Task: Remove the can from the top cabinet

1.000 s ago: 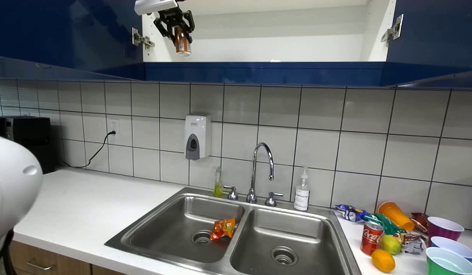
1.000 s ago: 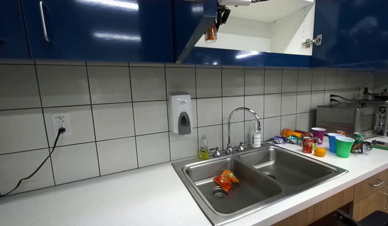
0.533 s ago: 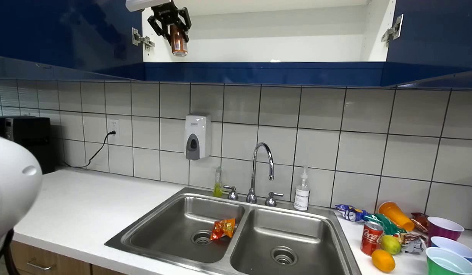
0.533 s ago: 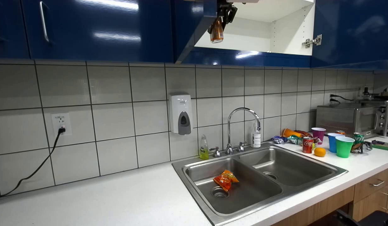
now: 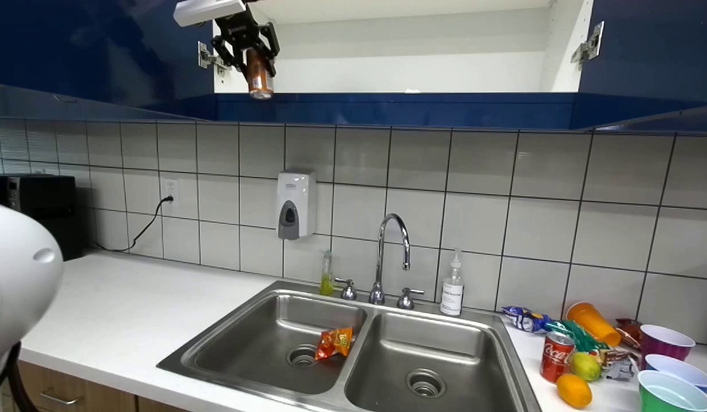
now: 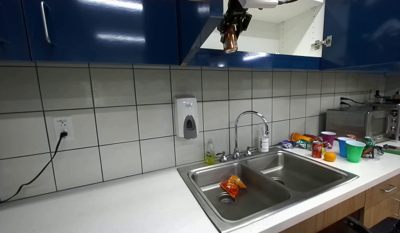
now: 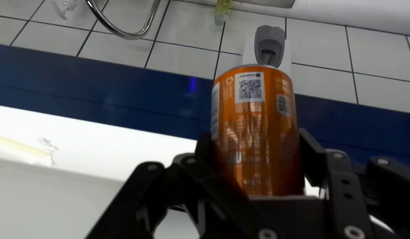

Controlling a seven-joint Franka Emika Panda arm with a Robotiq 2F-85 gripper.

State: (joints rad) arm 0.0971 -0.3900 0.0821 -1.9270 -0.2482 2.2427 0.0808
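Note:
My gripper [image 5: 259,64] is shut on the orange-brown can [image 5: 259,83], with a finger on each side of it. The can [image 6: 231,43] also shows in my gripper [image 6: 231,33], slightly tilted, its lower end free below the fingers. In the wrist view the can [image 7: 254,122] stands out of my gripper [image 7: 254,141] past the fingertips. The top cabinet [image 5: 399,109] is open, with a white interior and dark-blue doors. In both exterior views the can appears in front of its opening and overlaps its blue bottom edge [image 6: 261,60].
The cabinet's open door [image 6: 204,27] stands beside my gripper. Below are the soap dispenser [image 5: 296,205], the curved faucet [image 5: 380,257] and the double sink [image 5: 356,375], with an orange-red packet [image 5: 334,343] in it. A red Coca-Cola can [image 5: 557,357] and several cups stand at the right.
My gripper has moved with the can, leftward and a little down in one exterior picture, rightward and down in another, out from behind the open door's edge. It stays shut on the can.

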